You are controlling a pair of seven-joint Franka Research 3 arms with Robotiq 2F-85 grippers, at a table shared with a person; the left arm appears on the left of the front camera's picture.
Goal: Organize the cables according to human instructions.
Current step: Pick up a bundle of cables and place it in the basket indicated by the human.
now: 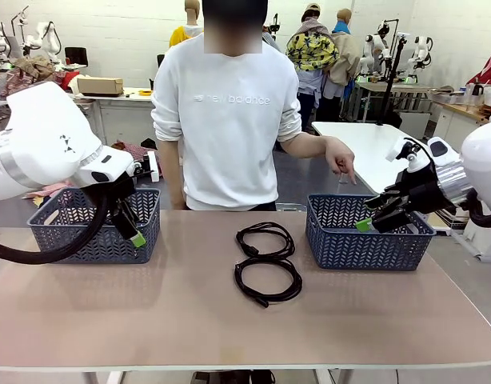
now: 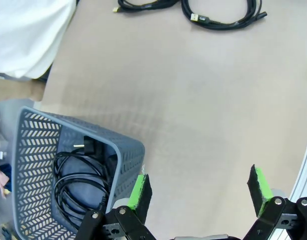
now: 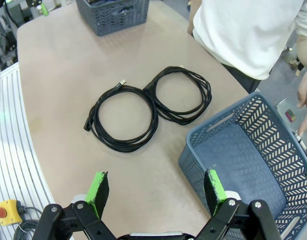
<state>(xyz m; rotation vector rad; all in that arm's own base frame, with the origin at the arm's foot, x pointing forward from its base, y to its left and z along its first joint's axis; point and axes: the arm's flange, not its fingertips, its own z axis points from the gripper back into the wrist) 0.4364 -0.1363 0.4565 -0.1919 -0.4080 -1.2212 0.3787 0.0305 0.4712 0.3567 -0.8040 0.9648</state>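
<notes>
Thin black cords in two loose round coils, far coil (image 1: 265, 238) and near coil (image 1: 268, 282): lie flat at the middle of the long tan table (image 1: 149, 320), ring against ring, touching where they meet. Short plug ends poke out at the rims. Sit between the two sets of jaws, well apart from both and gripped by neither.

More coiled black cord (image 2: 81, 180): rests inside the grey-blue plastic lattice basket (image 2: 128, 147) at the table's left end. Hard to count the coils there, with strands overlapping and the basket wall hiding part.

Left gripper (image 1: 130, 228): hangs at the table's left end, just in front of that basket's near wall. Green pads stand wide apart over bare table, nothing between them. In the left wrist view, the middle coils are cut off by the top edge.

Right gripper (image 1: 372, 218): hovers at the table's right end, over the near rim of a second grey-blue lattice basket (image 1: 365, 250). Fingers spread, holding nothing. In the front view, one green pad is plain and the other finger is hard to separate from the dark wrist behind.

Person's hand (image 1: 340, 160): hangs past the table's far edge, one finger pointing down toward the second basket.
</notes>
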